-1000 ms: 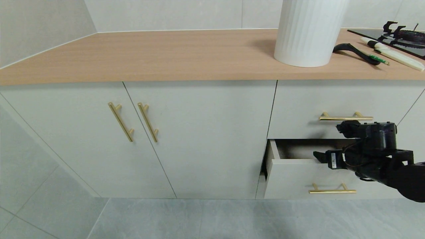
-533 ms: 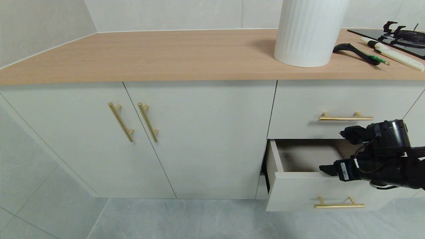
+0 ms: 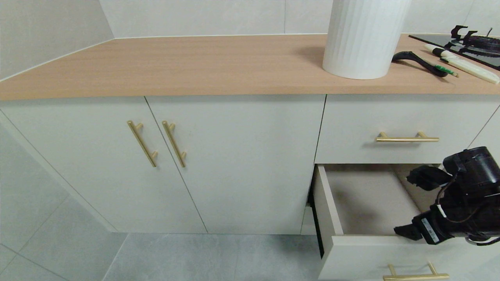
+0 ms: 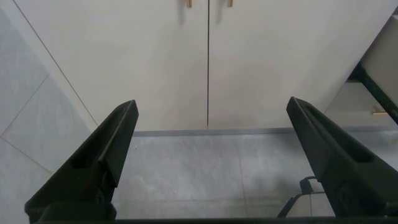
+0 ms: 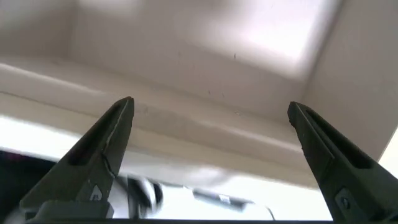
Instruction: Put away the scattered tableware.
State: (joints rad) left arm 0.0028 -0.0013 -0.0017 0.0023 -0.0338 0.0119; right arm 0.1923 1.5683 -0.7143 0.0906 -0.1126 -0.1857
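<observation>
Tableware (image 3: 425,63) lies on the counter (image 3: 195,66), far right, btwn the white ribbed container (image 3: 361,39) and the stove (image 3: 476,41): a black-handled utensil w/ a white knife (image 3: 468,67) just beside it. The lower drawer (image 3: 359,257) stands open below, nothing visible inside. Right gripper (image 3: 418,205) sits at the drawer's front edge, fingers spread wide, lower one on the top lip of the front panel (looks like contact, can't be sure). Left gripper (image 4: 208,162) hangs low facing the cupboard doors, fingers apart, holding nothing. Step in hand, I'd judge: opening the drawer, prob. near done. Next move calls for lifting the right arm clear of the lip, up to the counter, and pinching one thin, flat-lying piece.
</observation>
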